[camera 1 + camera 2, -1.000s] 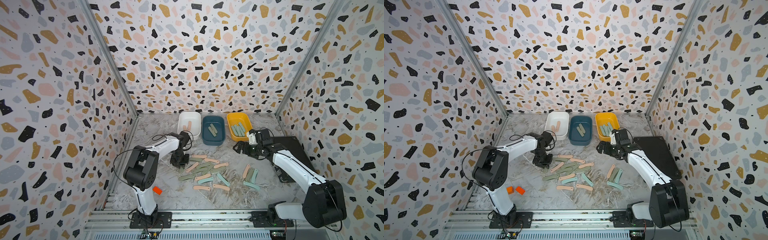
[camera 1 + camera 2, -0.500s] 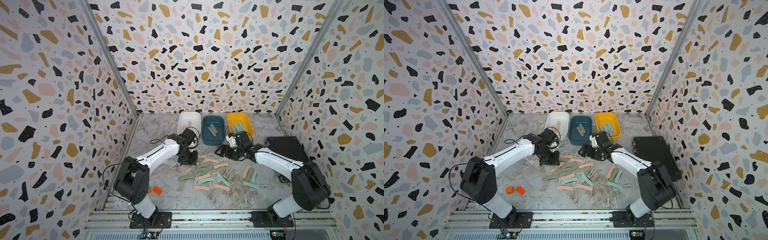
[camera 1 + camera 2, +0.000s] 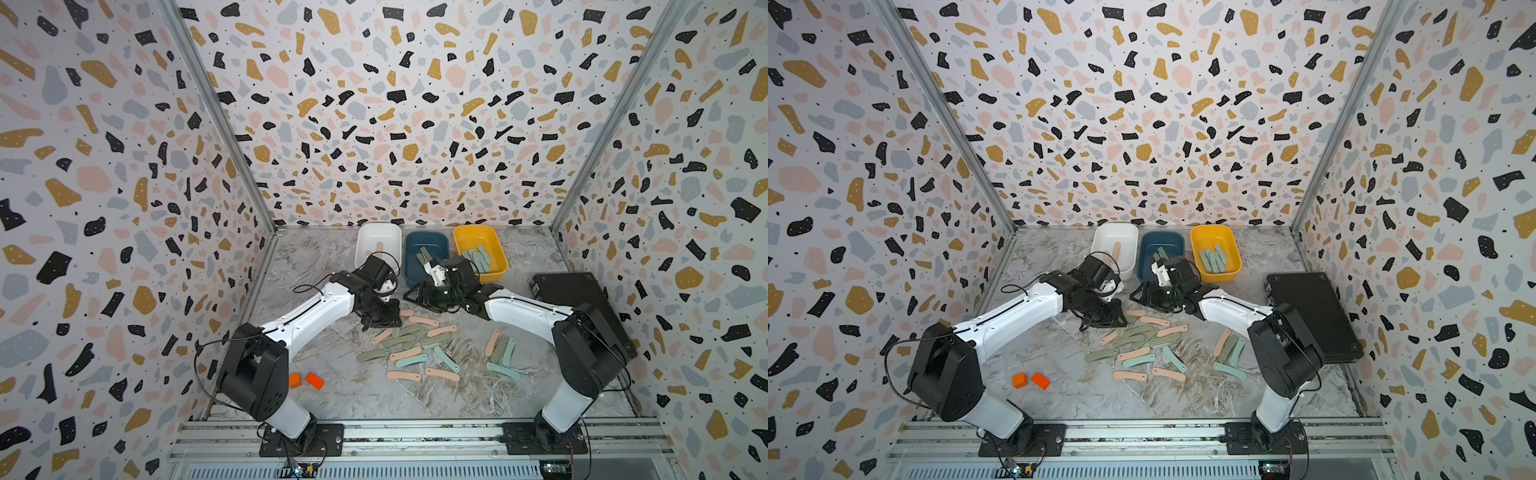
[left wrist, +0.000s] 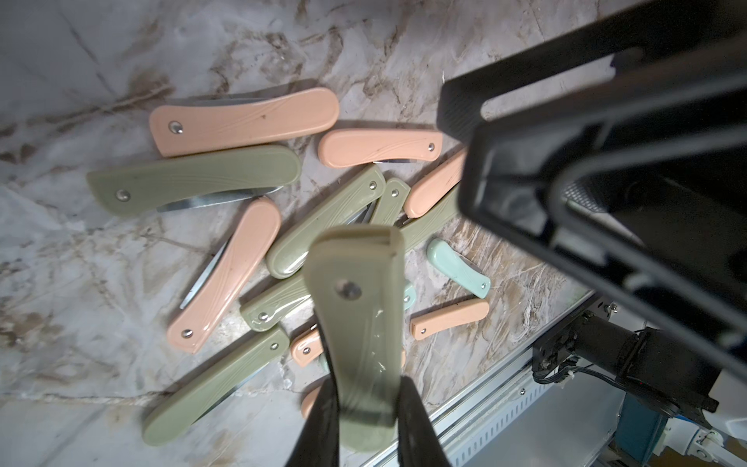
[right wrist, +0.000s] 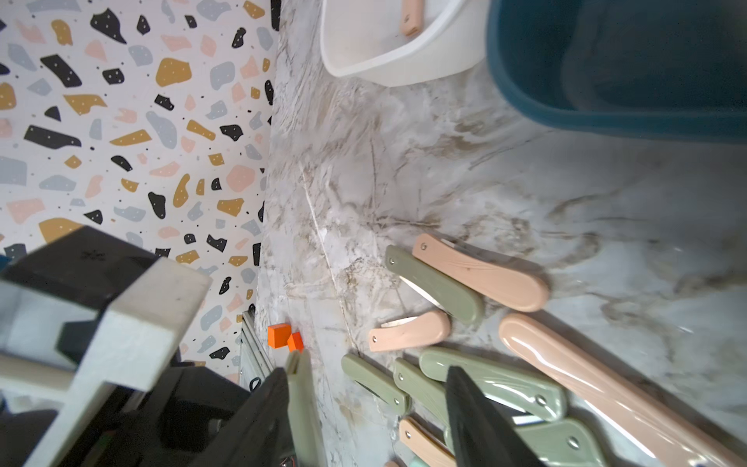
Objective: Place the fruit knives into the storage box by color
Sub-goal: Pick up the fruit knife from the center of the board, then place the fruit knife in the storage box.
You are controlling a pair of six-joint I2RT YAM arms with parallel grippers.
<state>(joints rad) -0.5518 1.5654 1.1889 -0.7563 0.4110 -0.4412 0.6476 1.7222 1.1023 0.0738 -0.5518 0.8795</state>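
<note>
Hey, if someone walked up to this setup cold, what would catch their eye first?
Probably the jumble of pink, green and teal fruit knives strewn across the marble table, inside loud terrazzo walls. Behind it a white bin, a blue bin and a yellow bin line the back wall. Up close, the left gripper clamps a sage green knife above the pile.

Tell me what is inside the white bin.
Two peach-pink fruit knives lie in the white bin. The left arm's wrist covers the bin's near corner, so anything lying there is hidden.
</note>
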